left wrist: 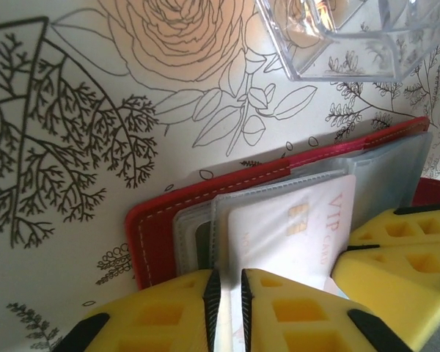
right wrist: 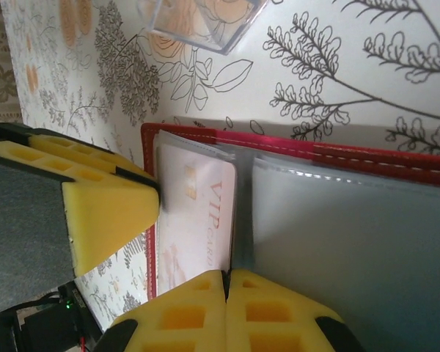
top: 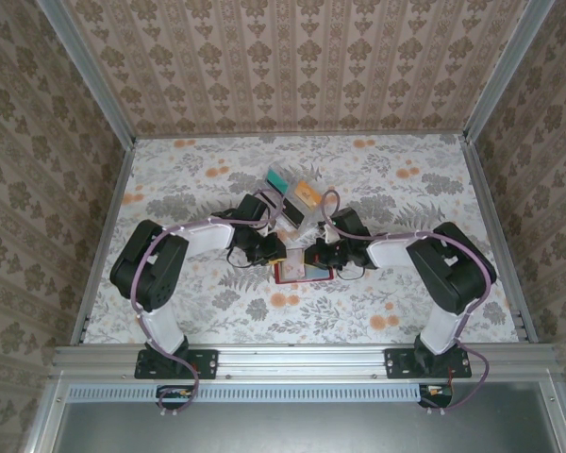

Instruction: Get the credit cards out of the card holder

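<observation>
The floral worktop (top: 406,283) carries the red card holder (top: 303,274), lying open at the middle between our two arms. Our left pincer (left wrist: 227,297) sits at its left edge, jaws a slit apart with something pale between; we cannot tell if it grips. Our right pincer (right wrist: 226,293) is closed tight. One of the credit cards (left wrist: 279,235), marked VIP, lies on the holder's left half.

1. A robot test booth in a lab is indicated.
2. Three walls (top: 292,57) are papered in a beige pattern and edged with metal rails (top: 94,85).
3. A left arm (top: 156,269) and a right arm (top: 448,269) are bolted to a metal beam (top: 302,357) at the edge of a flowered table (top: 406,189).
</observation>
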{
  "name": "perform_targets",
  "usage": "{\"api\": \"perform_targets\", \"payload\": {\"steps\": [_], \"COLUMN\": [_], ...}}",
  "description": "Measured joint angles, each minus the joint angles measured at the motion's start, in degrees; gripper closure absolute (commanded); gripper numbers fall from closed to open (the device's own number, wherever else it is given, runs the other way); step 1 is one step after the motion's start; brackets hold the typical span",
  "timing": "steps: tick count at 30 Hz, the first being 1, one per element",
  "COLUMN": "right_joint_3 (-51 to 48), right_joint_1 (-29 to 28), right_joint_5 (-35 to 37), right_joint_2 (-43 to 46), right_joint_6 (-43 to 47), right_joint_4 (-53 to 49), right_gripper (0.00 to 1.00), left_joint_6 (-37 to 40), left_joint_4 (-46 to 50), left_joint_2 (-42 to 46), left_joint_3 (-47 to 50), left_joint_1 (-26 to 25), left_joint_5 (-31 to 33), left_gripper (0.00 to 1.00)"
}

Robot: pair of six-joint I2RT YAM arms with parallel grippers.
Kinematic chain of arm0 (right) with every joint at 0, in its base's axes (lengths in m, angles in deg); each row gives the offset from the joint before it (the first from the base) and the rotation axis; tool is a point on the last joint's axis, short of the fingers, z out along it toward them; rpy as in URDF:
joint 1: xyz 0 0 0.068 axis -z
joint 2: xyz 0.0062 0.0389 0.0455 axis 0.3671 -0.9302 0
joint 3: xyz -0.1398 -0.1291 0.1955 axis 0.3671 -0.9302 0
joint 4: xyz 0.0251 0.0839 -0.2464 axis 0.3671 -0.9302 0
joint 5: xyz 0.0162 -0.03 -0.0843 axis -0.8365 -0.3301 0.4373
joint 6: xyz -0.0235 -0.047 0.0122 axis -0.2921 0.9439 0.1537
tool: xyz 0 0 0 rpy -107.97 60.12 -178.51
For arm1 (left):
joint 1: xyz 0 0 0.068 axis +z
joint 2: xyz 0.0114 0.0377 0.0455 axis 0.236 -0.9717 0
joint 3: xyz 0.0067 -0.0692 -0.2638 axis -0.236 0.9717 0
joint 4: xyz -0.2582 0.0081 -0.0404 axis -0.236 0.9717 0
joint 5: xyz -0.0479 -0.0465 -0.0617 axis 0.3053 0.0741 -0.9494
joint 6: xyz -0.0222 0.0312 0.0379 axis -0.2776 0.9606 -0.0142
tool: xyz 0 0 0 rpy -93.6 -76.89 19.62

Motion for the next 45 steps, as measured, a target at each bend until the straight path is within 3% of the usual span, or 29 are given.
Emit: {"api": "perform_targets", "payload": {"steps": [5, 14, 25, 45], "right_joint_3": [-0.44, -0.44, -0.44, -3.08], "right_joint_1": [0.72, 0.94, 1.05, 1.05], "right_joint_5": [0.15, 1.66, 1.66, 2.27], "right_joint_2": [0.59, 0.63, 0.63, 1.75], "right_joint_6": [0.04, 1.01, 1.07, 0.87], "right_joint_4": [-0.24, -1.73, -1.73, 0.22], "right_gripper": [1.00, 1.00, 1.00, 1.00], "left_joint_6": [0.00, 0.42, 0.42, -1.31], "left_joint_4": [-0.07, 0.11, -1.66, -3.50], "left_joint_2": [0.11, 0.26, 1.99, -0.22], "left_joint_3": [0.00, 0.00, 0.00, 1.03], "left_joint_1": [0.09, 0.17, -1.16, -1.88], "left_joint_5": [-0.15, 0.35, -0.57, -1.01], "left_gripper": [0.78, 0.92, 0.99, 1.00]}}
